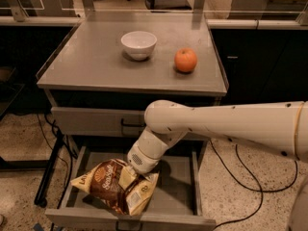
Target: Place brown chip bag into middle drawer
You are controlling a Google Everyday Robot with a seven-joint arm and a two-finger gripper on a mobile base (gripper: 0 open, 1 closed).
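Note:
The brown chip bag (113,186) is crinkly, with cream-yellow ends and a sun logo. It lies low in the open middle drawer (175,196), toward its left front, resting on or just above the grey floor. My gripper (131,177) reaches down from the white arm and sits on the bag's upper right part; the bag hides its tips. The arm crosses in from the right, in front of the cabinet.
A white bowl (138,44) and an orange (186,60) stand on the grey cabinet top (86,57). The upper drawer front (91,120) with its black bar handle is closed. Black cables (250,177) lie on the speckled floor at the right and left.

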